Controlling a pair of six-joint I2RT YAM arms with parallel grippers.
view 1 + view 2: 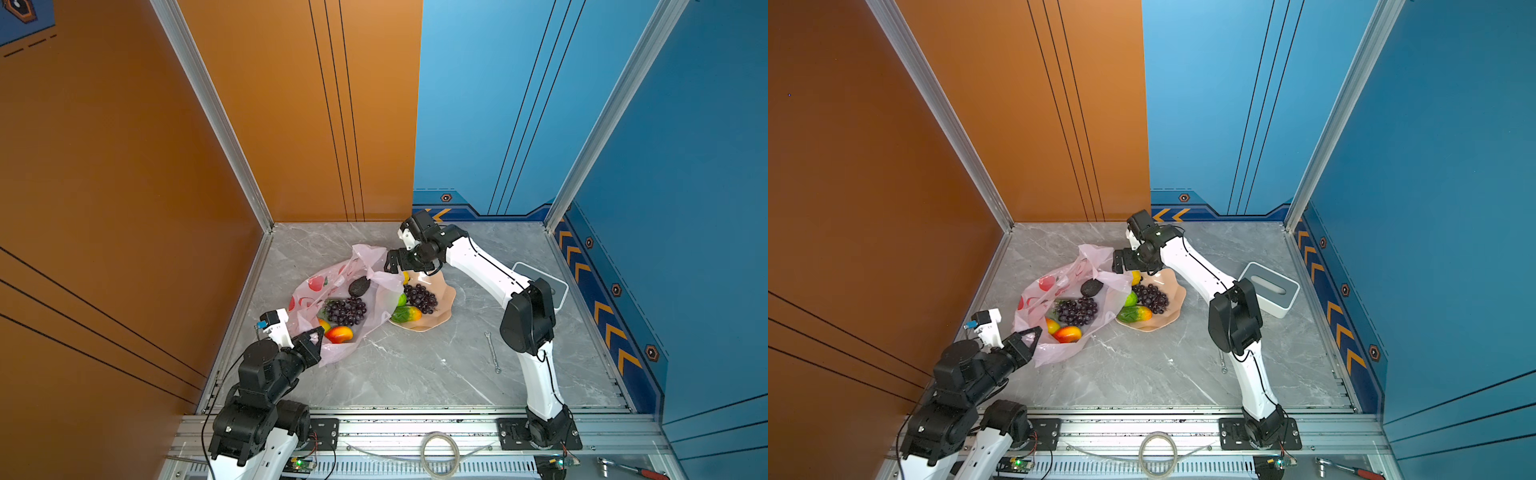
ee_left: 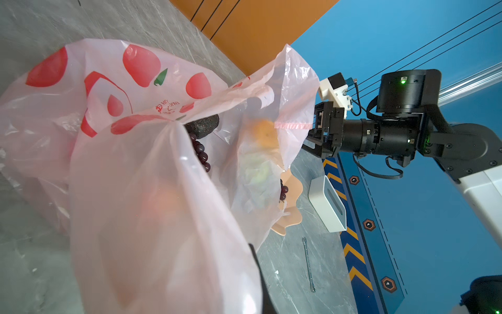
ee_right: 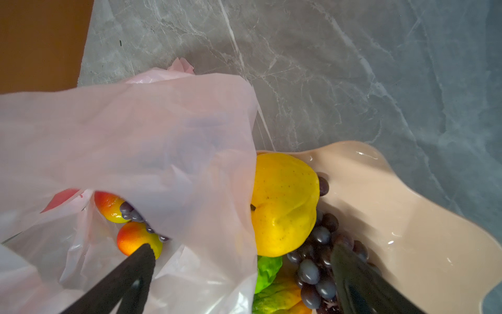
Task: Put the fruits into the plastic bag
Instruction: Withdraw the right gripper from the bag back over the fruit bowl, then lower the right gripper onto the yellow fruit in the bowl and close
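Right tool [image 3: 242, 248] wide open, empty, just above yellow toy lemon [image 3: 282, 204] in peach scalloped bowl [image 3: 394, 206] beside translucent pink plastic bag [image 1: 316, 286], whose front rim left tool [image 1: 318, 332] pinches shut; right arm nearer.

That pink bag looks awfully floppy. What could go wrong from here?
1. A flap of the plastic bag drapes over the bowl edge, against the lemon. The open right gripper hovering there might snag film instead of fruit.
2. The left gripper pinches just one bag edge; if the thin film slips, the mouth could sag shut.
3. The avocado lies near the bag's opening and might roll out if the bag is tugged.
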